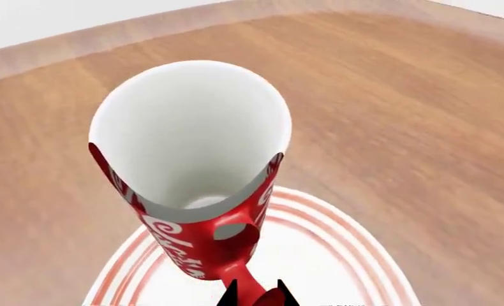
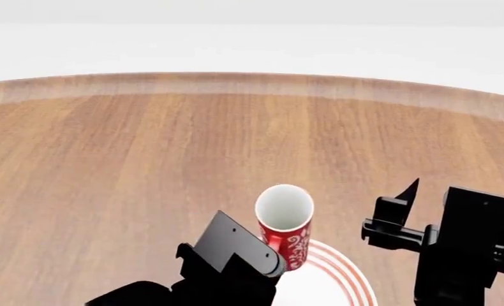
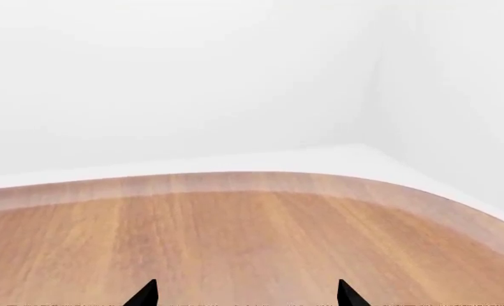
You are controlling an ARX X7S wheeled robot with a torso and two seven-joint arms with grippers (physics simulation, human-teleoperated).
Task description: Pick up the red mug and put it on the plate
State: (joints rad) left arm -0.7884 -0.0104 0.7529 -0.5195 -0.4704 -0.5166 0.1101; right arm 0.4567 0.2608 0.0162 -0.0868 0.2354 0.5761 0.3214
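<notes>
The red mug [image 1: 196, 210] has a white pattern and a white inside. My left gripper [image 1: 257, 294] is shut on its red handle [image 1: 244, 280] and holds it upright over the plate [image 1: 337, 268], a round white plate with red rings. I cannot tell whether the mug touches the plate. In the head view the mug [image 2: 284, 226] stands at the far edge of the plate [image 2: 341, 280], with my left gripper [image 2: 265, 258] just to the left of it. My right gripper [image 2: 405, 194] is open and empty to the right of the mug; its fingertips [image 3: 141, 294] show over bare wood.
The round wooden table [image 2: 150, 166] stretches away in front; its far edge [image 2: 252, 80] curves before a white wall. No other objects show.
</notes>
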